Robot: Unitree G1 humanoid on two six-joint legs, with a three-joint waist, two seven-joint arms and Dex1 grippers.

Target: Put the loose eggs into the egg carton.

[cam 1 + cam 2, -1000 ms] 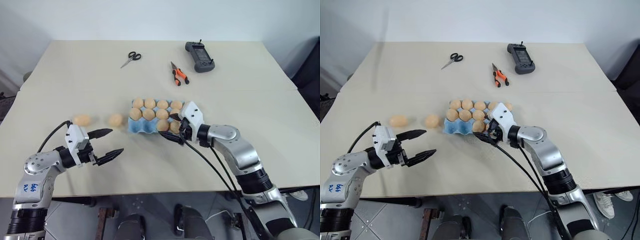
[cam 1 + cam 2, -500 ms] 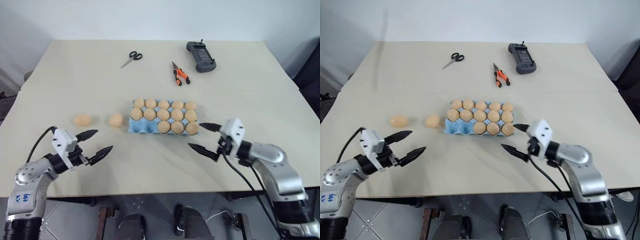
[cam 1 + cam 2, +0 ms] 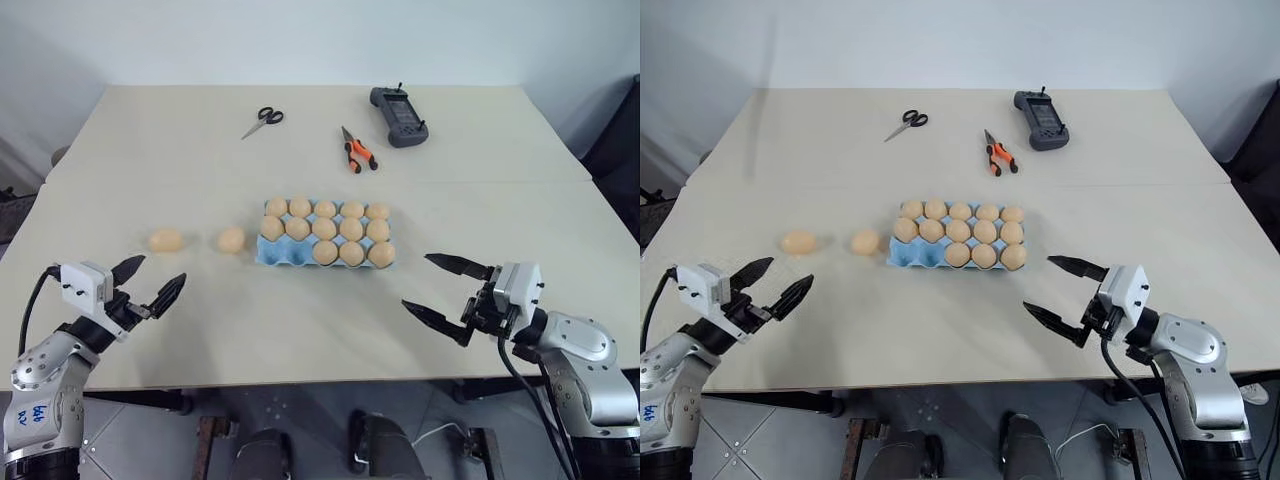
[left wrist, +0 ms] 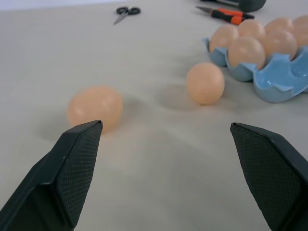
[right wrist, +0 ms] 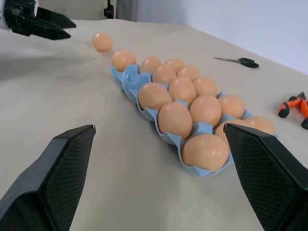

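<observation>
Egg carton [image 3: 326, 240]: light blue, mid worktop [image 3: 150, 160], long axis left-right; 13 eggs seated, only the two near-left cups look vacant.
Loose eggs: 2 left on worktop, both left of carton. Inner egg [image 3: 231, 240] just beside carton's left end, roundish end-on, axis can't tell. Outer egg [image 3: 166, 240] further left, long axis approx left-right.
Left pincer [image 3: 147, 283]: wide, holding nothing, near side of outer egg, apart from it.
Right pincer [image 3: 447, 288]: wide, holding nothing, near-right of carton, well apart.
Progress est.: mostly done; 2 eggs vs 2 visible free cups.
</observation>
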